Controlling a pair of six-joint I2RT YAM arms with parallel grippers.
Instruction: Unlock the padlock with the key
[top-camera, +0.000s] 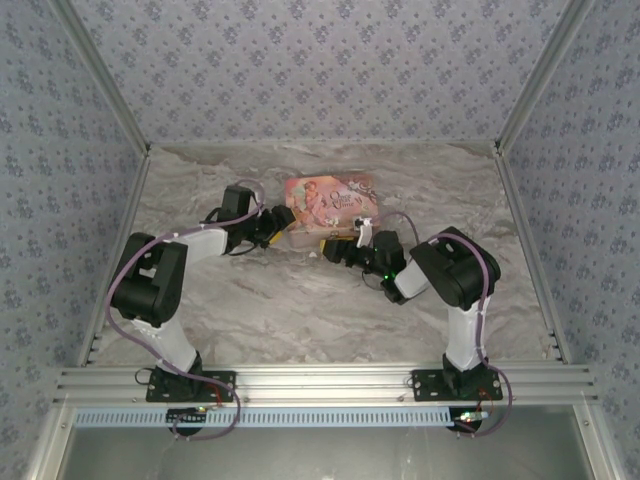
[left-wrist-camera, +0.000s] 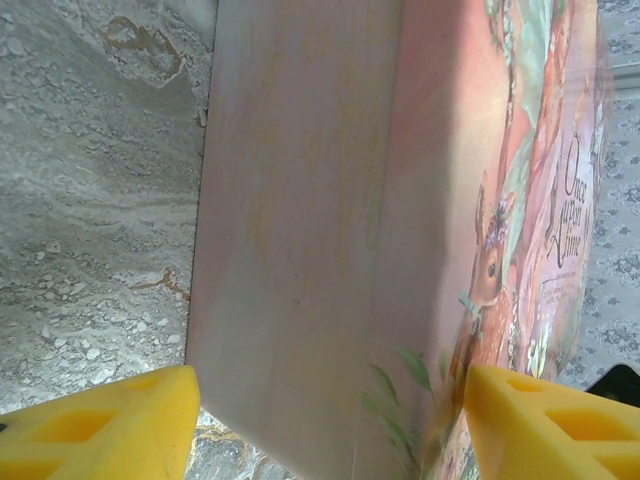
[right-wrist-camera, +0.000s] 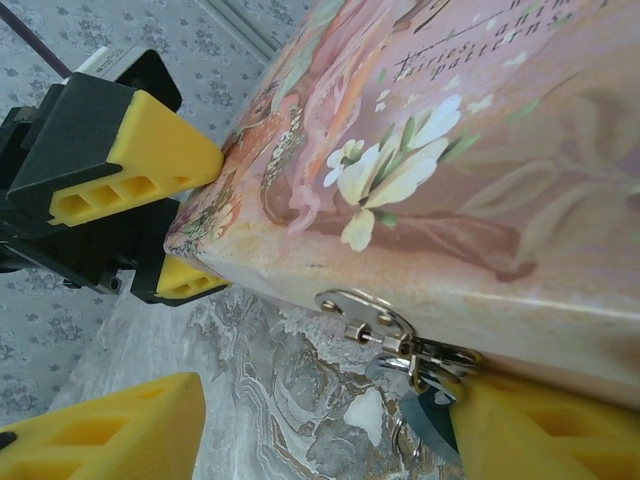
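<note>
At front edge of pink box (top-camera: 330, 203): padlock (right-wrist-camera: 433, 420) hangs from silver hasp (right-wrist-camera: 362, 308), blue body just below box rim (partly hidden behind one yellow finger), thin silver shackle through hasp. Right gripper (right-wrist-camera: 320, 425) low beside that same edge, jaws part open, gripping nothing; marble table (right-wrist-camera: 290, 390) shows between fingers, padlock just beside one finger (right-wrist-camera: 540, 430). At box corner away from hasp: left gripper (left-wrist-camera: 330, 410) clamped across box, one finger on illustrated lid, other against lower edge. Box lid closed.
</note>
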